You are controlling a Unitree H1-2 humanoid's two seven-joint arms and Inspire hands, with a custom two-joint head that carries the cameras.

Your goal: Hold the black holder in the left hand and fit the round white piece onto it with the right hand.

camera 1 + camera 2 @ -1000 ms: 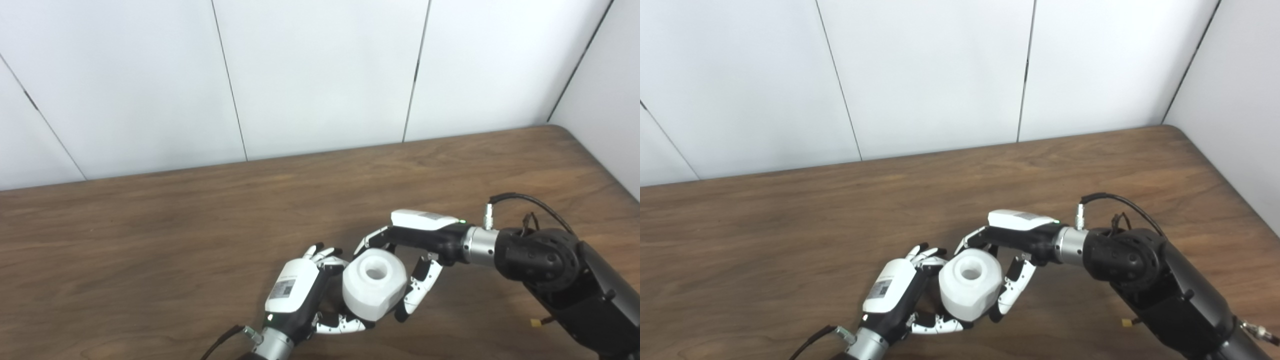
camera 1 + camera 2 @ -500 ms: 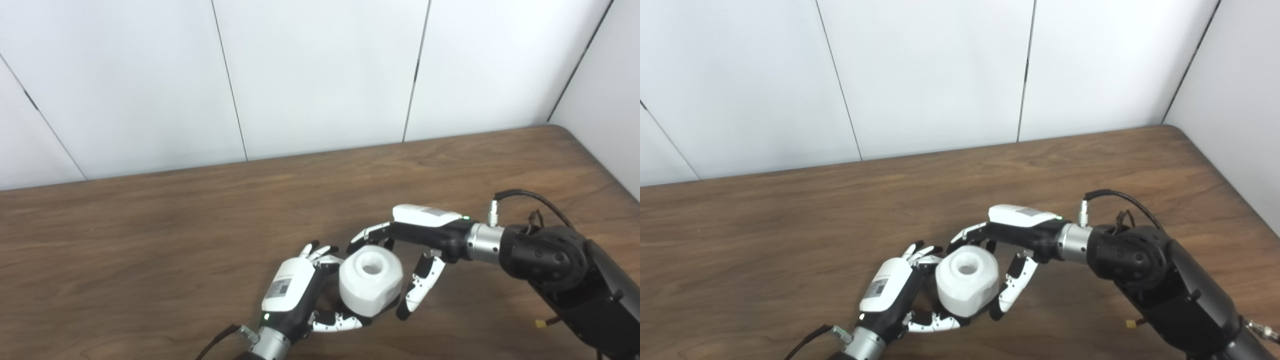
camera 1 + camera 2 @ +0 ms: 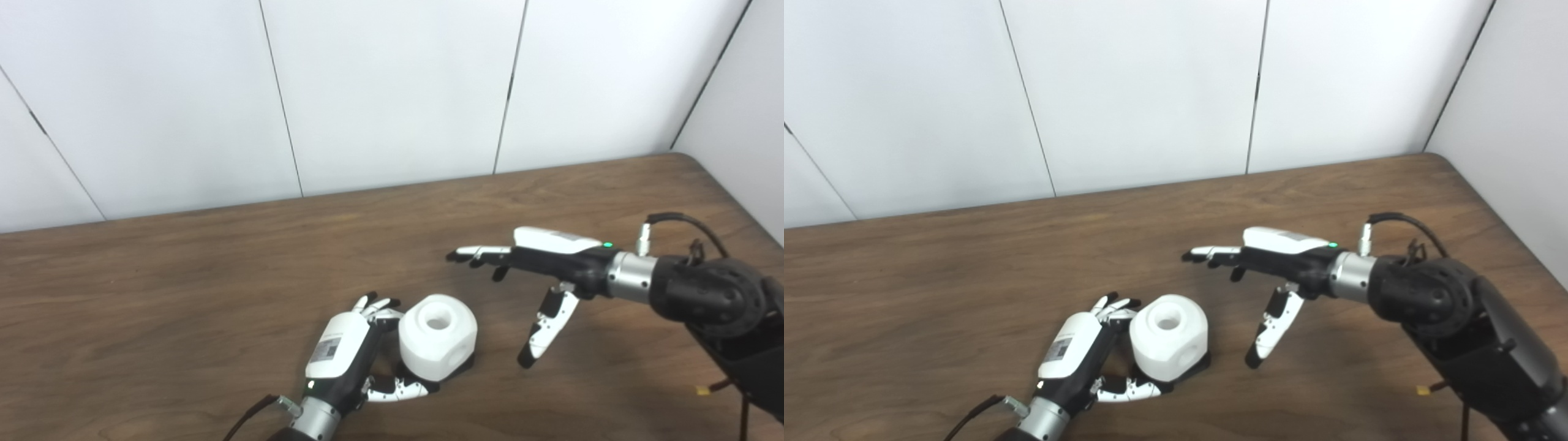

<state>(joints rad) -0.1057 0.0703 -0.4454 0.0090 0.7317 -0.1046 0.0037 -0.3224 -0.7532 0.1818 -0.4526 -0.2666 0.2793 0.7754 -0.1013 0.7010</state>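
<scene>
One round white piece (image 3: pixel 437 334) sits near the front of the tabletop (image 3: pixel 184 294), a little right of centre, and from its chunky walls and matte moulded look I judge it rigid, light for its bulk and not fragile, though its smooth sides could slip under hard fingertips. It is a squat drum with faceted sides, about as wide as tall, so it has no real long axis; its central bore opens upward, tilted slightly to the far side, and a second, smaller hole faces near and right on its side. Beneath it only a thin dark edge of the black holder (image 3: pixel 1200 367) shows at the near right, so the piece appears to be seated on the holder already, though how fully cannot be told. The left hand (image 3: pixel 352 361) lies against the left side of the piece, fingers curled round its lower part and the holder, clamped on the pair as far as the views show. The right hand (image 3: pixel 539 282) hovers to the right and slightly farther back, well apart from the piece, fingers spread and holding nothing. If it must be taken again, the best hold would be across two opposite flat facets, low on the body, keeping clear of the bore.
</scene>
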